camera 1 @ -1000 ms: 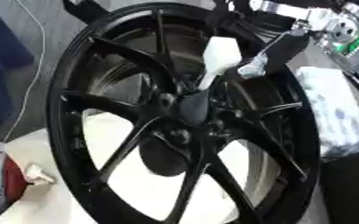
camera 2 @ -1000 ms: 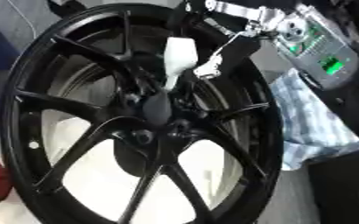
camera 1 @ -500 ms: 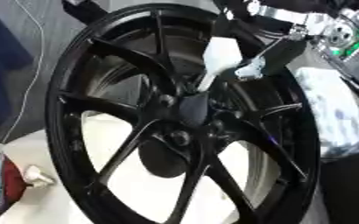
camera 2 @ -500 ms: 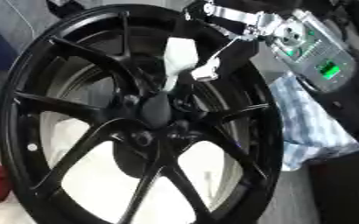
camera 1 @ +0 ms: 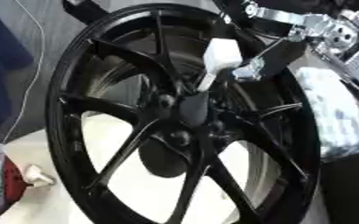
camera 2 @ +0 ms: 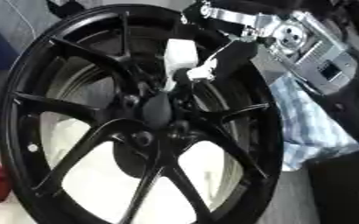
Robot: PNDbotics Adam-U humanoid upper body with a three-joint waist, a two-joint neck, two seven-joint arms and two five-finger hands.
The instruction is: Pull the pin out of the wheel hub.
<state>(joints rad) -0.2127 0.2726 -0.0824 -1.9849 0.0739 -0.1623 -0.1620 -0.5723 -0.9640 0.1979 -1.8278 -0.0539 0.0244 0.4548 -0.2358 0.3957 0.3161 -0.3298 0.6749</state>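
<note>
The right hand (camera 1: 251,70) has its fingers (camera 1: 248,72) pinched on the white pin (camera 1: 219,59), just above the black wheel hub (camera 1: 190,109).

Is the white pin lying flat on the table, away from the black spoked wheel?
No: the white block-headed pin stands out from the hub of the black spoked wheel, with the right hand reaching in at it.
</note>
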